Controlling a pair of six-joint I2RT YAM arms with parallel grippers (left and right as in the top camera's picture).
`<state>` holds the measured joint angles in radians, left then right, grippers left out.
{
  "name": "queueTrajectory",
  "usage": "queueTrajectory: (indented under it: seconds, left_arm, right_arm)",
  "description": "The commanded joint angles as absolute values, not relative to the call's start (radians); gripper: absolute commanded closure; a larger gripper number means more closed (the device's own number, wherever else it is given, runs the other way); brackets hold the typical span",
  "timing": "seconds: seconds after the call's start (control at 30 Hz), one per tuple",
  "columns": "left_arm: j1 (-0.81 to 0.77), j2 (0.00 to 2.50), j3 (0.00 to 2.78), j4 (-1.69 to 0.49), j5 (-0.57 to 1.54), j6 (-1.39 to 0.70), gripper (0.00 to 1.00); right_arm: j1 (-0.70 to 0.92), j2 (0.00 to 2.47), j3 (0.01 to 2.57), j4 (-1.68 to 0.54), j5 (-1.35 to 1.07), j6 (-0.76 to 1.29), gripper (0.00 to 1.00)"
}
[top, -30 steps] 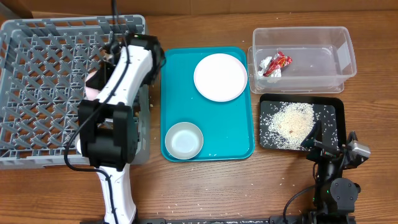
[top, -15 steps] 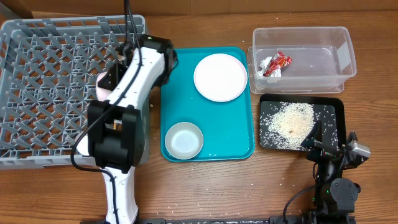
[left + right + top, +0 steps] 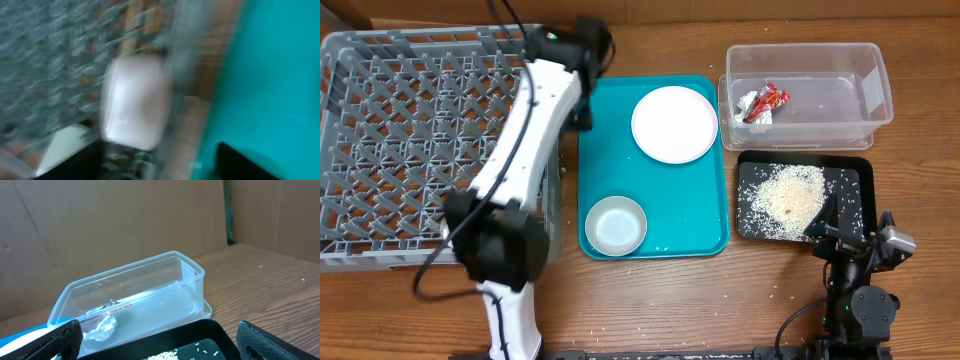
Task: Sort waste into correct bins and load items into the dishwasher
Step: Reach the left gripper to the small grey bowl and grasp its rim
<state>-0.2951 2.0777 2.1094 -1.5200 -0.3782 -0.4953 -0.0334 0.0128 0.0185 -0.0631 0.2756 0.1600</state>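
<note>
1. Tabletop [image 3: 650, 300]: wooden. It carries every item below. Loose grains lie scattered near the front edge.
2. Dish rack [image 3: 410, 130]: grey lattice at the left side, standing just beside the teal tray.
3. Teal tray [image 3: 620, 160]: centre of the tabletop. It carries the plate and the bowl.
4. Clear bin [image 3: 876, 88]: at the far right, directly behind the black tray.
5. Black tray [image 3: 855, 195]: near right, with a heap of rice [image 3: 790, 195] on its left part.
6. White plate [image 3: 674, 124]: lies flat in the far right corner of the teal tray.
7. Bowl [image 3: 616, 224]: upright in the near left corner of the teal tray, well apart from the plate.
8. Pale pink item [image 3: 135, 102]: sits inside the dish rack close to the wall that faces the teal tray. It is too blurred to identify.
9. Red wrapper [image 3: 770, 100] and crumpled silver wrapper [image 3: 748, 103]: touching each other at the left end of the clear bin.
10. Left claw [image 3: 165, 165]: its view is motion-blurred, but the fingers stand wide apart with nothing between them.
11. Right claw [image 3: 165, 342]: fingers spread wide and gripping nothing, well above the near edge of the black tray.
</note>
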Motion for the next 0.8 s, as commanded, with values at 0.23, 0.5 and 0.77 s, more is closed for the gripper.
queueTrajectory:
  seconds: [0.23,0.5,0.77]
  left_arm:
    - [-0.338,1.756,2.181,-1.654,0.041,-0.228,0.27]
    - [-0.485,1.746,1.862,-1.665,-0.086,-0.308,0.39]
    - [-0.487,1.746,1.390,-1.363,-0.067,-0.442,0.30]
  right_arm:
    - [-0.039,0.003,0.008,-0.056,0.276,0.160,0.00]
    - [-0.039,0.003,0.008,-0.056,0.276,0.160,0.00]
    - [-0.039,0.003,0.008,-0.056,0.276,0.160,0.00]
